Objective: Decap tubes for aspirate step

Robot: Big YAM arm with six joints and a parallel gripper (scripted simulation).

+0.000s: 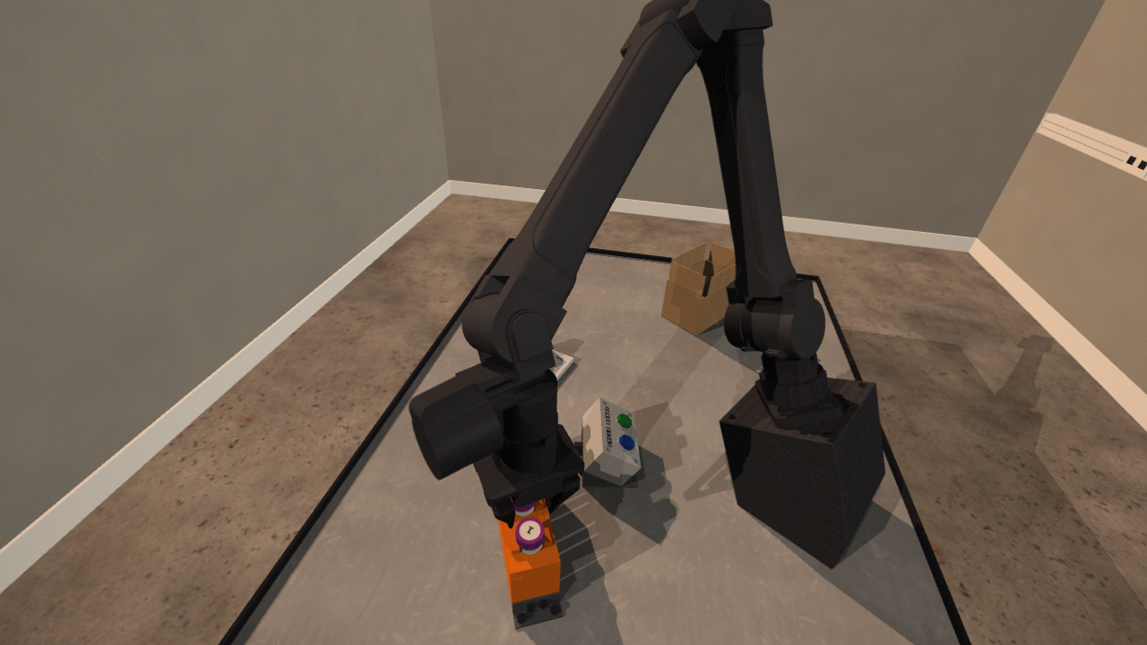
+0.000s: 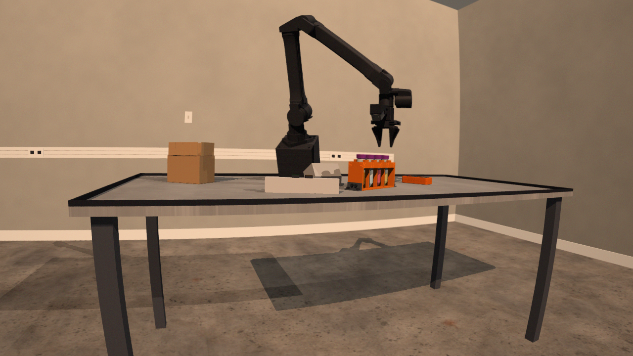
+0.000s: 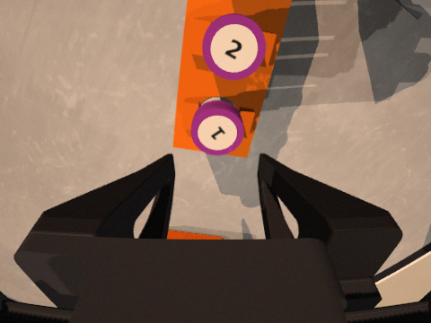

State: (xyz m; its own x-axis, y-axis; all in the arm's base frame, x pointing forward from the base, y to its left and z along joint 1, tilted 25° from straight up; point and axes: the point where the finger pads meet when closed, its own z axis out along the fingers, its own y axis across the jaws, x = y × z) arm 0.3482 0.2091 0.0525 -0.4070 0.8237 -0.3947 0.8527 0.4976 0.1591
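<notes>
My gripper (image 2: 384,146) (image 3: 215,163) is open and empty, pointing down above the orange decapping station (image 1: 533,579) (image 2: 355,171) (image 3: 186,85). In the wrist view, purple cap 1 (image 1: 529,530) (image 3: 217,132) lies just beyond the fingertips and cap 2 (image 1: 524,506) (image 3: 233,48) farther up. The exterior view shows purple caps on all four tubes, below the fingertips. The arm hides caps 3 and 4 in the top view. The white cap tray (image 1: 564,365) (image 2: 300,186) is mostly hidden there; its nests and lamp colours cannot be seen. The key housing shows blue CYCLE (image 1: 626,442) and green READY (image 1: 625,420).
The grey key housing (image 1: 611,460) (image 2: 324,169) stands between the station and the arm's base. A cardboard box (image 1: 691,306) (image 2: 183,169) stands on the far side of the base. A low orange block (image 2: 416,180) (image 3: 190,235) lies beyond the tube 1 end.
</notes>
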